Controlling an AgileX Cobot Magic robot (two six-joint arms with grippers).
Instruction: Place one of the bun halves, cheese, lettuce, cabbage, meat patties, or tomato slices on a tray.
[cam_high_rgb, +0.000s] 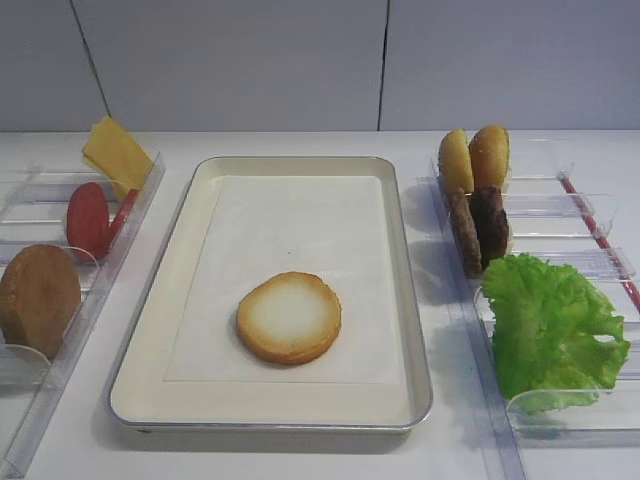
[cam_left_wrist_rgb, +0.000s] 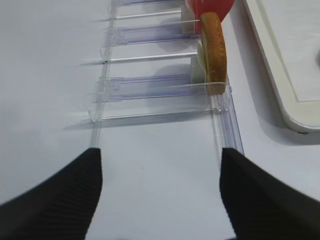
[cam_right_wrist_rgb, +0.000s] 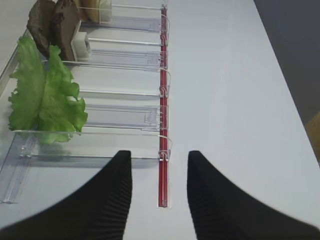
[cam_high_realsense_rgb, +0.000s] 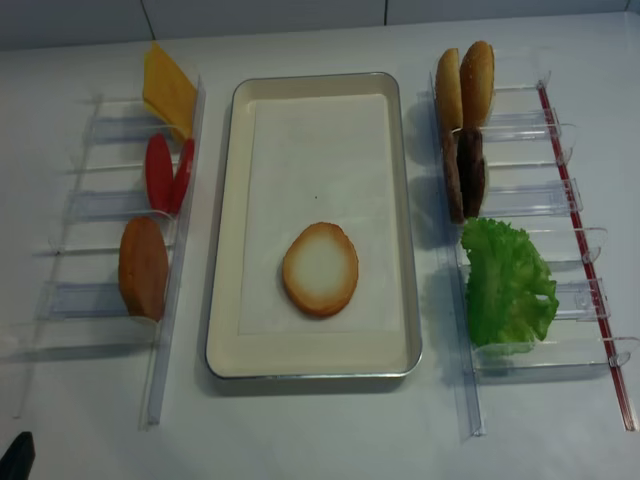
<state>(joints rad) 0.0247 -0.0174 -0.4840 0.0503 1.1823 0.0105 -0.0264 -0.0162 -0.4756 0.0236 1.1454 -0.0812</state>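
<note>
A bun half (cam_high_rgb: 290, 317) (cam_high_realsense_rgb: 320, 268) lies cut face up on the paper in the cream tray (cam_high_rgb: 200, 185) (cam_high_realsense_rgb: 222, 200). In the left rack stand cheese (cam_high_rgb: 117, 153), tomato slices (cam_high_rgb: 90, 218) and an all-brown domed bun (cam_high_rgb: 38, 297) (cam_left_wrist_rgb: 215, 50). The right rack holds meat patties (cam_high_rgb: 480, 228) (cam_right_wrist_rgb: 52, 25) and lettuce (cam_high_rgb: 550, 325) (cam_right_wrist_rgb: 45, 95). No cabbage is in view. My left gripper (cam_left_wrist_rgb: 160, 152) is open over bare table in front of the left rack. My right gripper (cam_right_wrist_rgb: 160, 155) is open and empty at the near end of the right rack.
Two small yellow-orange buns (cam_high_rgb: 475, 157) stand at the far end of the right rack. A red strip (cam_right_wrist_rgb: 163, 125) runs along that rack's outer side. The tray's near corner (cam_left_wrist_rgb: 295, 100) lies right of the left gripper. Clear plastic dividers stick up in both racks.
</note>
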